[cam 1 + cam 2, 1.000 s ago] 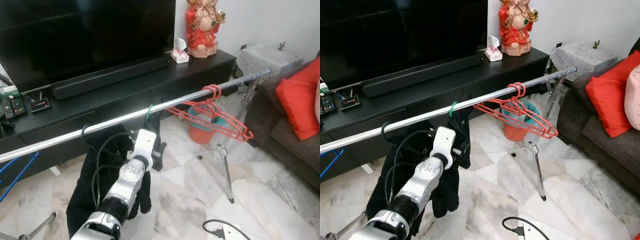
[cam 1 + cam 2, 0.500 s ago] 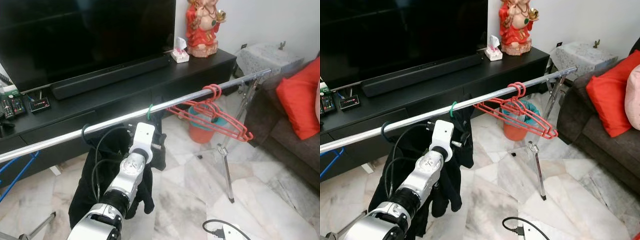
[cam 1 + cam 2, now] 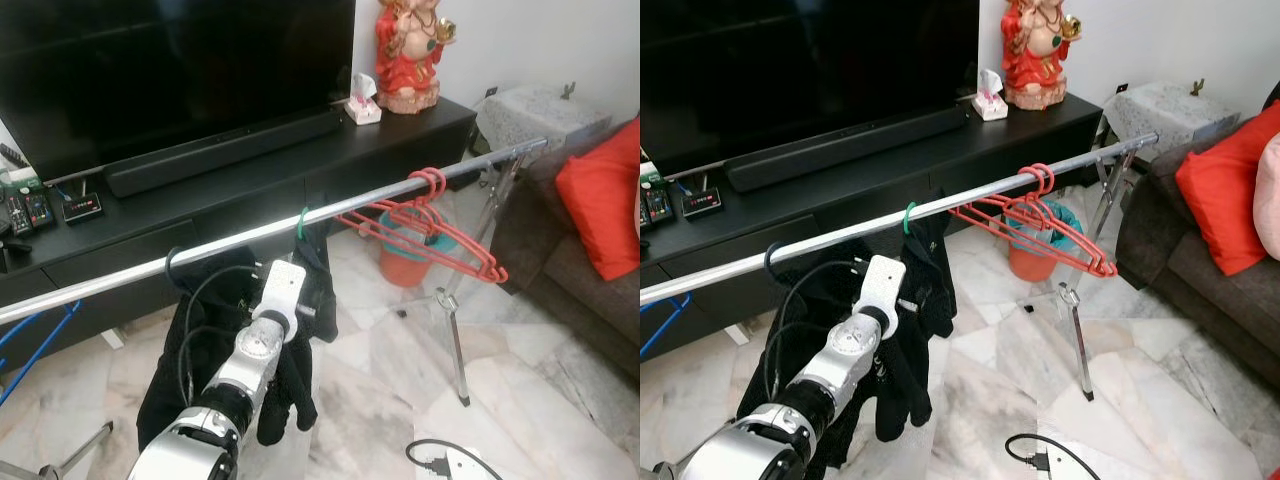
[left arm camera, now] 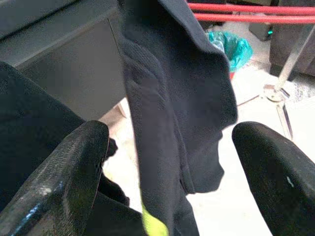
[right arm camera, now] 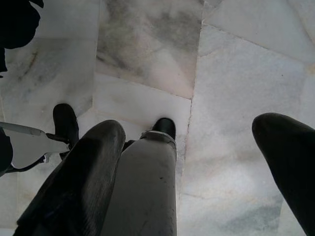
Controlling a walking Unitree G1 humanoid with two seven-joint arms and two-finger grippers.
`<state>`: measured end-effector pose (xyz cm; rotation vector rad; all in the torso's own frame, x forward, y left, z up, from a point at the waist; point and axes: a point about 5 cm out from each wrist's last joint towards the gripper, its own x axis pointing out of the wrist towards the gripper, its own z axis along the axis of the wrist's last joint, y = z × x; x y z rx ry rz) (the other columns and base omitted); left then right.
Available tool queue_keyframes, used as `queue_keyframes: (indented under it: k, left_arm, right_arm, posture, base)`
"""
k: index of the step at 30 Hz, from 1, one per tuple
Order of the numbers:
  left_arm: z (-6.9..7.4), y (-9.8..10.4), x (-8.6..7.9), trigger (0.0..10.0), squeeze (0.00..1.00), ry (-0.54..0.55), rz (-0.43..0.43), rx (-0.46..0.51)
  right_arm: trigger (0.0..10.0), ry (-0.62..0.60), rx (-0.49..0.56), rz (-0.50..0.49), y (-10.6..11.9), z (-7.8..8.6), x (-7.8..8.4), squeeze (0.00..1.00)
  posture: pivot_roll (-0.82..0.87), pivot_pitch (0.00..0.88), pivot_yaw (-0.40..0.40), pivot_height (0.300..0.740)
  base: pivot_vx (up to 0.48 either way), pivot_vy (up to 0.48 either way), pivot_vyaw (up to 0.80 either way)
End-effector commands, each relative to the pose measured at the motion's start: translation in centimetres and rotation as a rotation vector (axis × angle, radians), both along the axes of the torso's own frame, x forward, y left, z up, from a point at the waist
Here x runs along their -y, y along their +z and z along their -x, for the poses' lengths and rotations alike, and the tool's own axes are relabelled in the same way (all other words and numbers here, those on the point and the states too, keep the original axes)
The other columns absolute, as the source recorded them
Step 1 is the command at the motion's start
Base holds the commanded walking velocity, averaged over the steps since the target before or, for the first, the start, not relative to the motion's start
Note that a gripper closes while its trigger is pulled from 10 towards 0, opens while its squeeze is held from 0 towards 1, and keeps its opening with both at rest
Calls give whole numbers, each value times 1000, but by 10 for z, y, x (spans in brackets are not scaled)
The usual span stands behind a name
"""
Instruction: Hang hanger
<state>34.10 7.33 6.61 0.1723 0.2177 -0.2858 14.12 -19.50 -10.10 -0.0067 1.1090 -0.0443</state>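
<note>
A chrome rail (image 3: 380, 193) crosses the room in front of me. A green hanger hook (image 3: 300, 222) sits on it, and a black garment (image 3: 320, 290) hangs from that hook. My left gripper (image 4: 170, 147) is just below the rail, open, its fingers (image 4: 74, 162) on either side of this garment (image 4: 162, 108) without pinching it. A second dark hook (image 3: 170, 262) holds another black garment (image 3: 185, 350) to the left. Red hangers (image 3: 430, 235) hang further right on the rail. My right gripper (image 5: 197, 142) hangs open over the marble floor.
Behind the rail are a black TV cabinet (image 3: 420, 125) with a soundbar (image 3: 220, 150) and a red statue (image 3: 408, 50). An orange bin (image 3: 405, 262) and the rack's leg (image 3: 455, 340) stand to the right, next to a sofa with a red cushion (image 3: 600, 190). A cable (image 3: 440, 462) lies on the floor.
My left arm has dropped a little and drawn back from the rail. The black garment on the green hook hangs lower and freer beside it. The view has shifted slightly.
</note>
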Motion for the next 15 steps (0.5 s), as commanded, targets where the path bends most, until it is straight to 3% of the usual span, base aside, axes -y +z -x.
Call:
queue_keyframes:
  k: [1, 8, 15]
  left_arm:
    - [-3, 3, 3, 10000, 0, -6, -12, 6]
    - [-2, 0, 3, 10000, 0, 5, -11, -11]
    - [-1, -6, -3, 10000, 0, 28, -64, -50]
  right_arm:
    - [10000, 0, -2, -3, 0, 0, 0, 0]
    - [10000, 3, -2, -5, 0, 0, 0, 0]
    - [10000, 4, 2, -7, 0, -1, 0, 0]
  posture:
    - [-3, 0, 11, 740]
    - [-8, 0, 11, 740]
    - [-11, 0, 11, 740]
  base:
    - [0, 0, 0]
    - [0, 0, 0]
    - [0, 0, 0]
